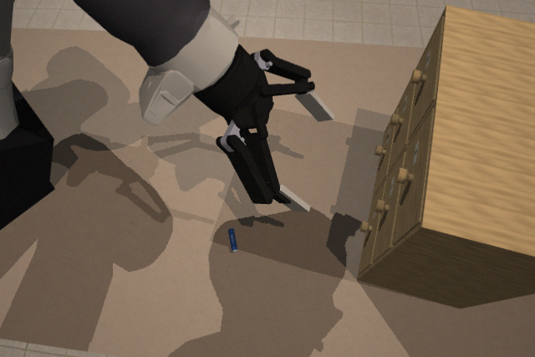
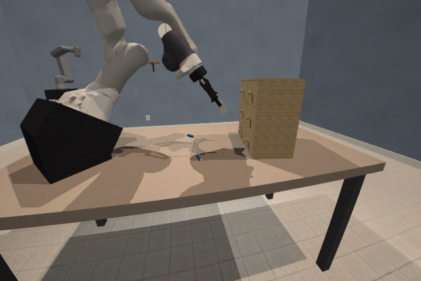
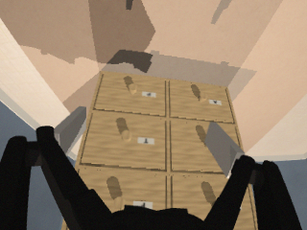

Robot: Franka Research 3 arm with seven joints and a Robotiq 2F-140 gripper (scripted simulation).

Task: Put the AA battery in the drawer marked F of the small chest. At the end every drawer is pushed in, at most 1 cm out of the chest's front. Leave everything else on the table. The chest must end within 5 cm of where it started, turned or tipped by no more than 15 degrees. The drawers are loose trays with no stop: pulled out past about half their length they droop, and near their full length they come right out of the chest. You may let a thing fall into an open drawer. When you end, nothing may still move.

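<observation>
A blue cylindrical battery (image 1: 232,239) (image 2: 198,157) lies on the table, on its side. A second blue cylinder (image 2: 190,135) lies farther back in the exterior view and is hidden in the top view. I cannot tell which is the AA. The wooden chest (image 1: 483,128) (image 2: 277,118) (image 3: 107,101) stands upright, with two columns of three knobbed drawers, all looking pushed in. Its small labels are too blurred to read. My gripper (image 1: 317,163) (image 2: 222,109) (image 3: 148,126) is open and empty, raised above the table in front of the chest, tilted down toward its drawer side.
The table (image 1: 150,313) (image 2: 152,185) carries the robot's black base (image 2: 68,141) at its left in the exterior view. The drawer knobs stick out toward the gripper, such as an upper one (image 1: 418,76). Broad arm shadows cross the table around the nearer battery.
</observation>
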